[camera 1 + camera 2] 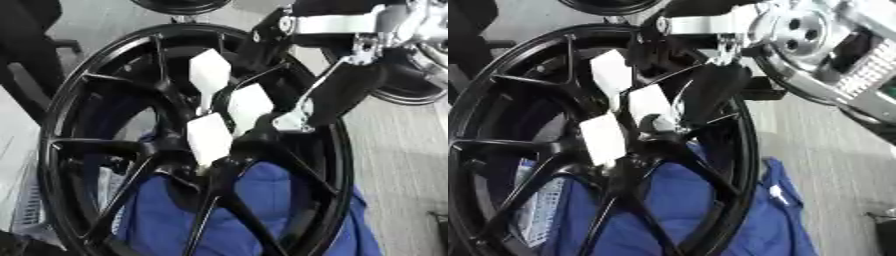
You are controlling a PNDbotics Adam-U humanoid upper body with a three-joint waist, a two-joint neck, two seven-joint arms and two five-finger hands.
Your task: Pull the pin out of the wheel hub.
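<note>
No brand, label or writing can be read on anything here. The wheel hub (188, 145) is a glossy black multi-spoke alloy rim (its spokes fan out from a dark centre), lying tilted and filling most of the left eye view, with a blue cloth (254, 215) showing through the spokes toward 6 o'clock. Three white blocky pieces (229, 107) sit clustered at the centre of the wheel hub: one toward 12 o'clock, one toward 3 o'clock, one toward 6 o'clock of the middle. Which of them is the pin cannot be told.

The right hand (710, 92) comes in from 1 o'clock, its silver wrist joint large in the right eye view, and its black fingers reach down to the centre of the wheel hub, just beside the white pieces. The fingers stand wide apart at the right-hand white piece, but whether they actually hold a piece cannot be told, since black fingers merge with black spokes.

A second dark rim (411, 85) lies on the grey floor (402, 150) toward 2 o'clock.
</note>
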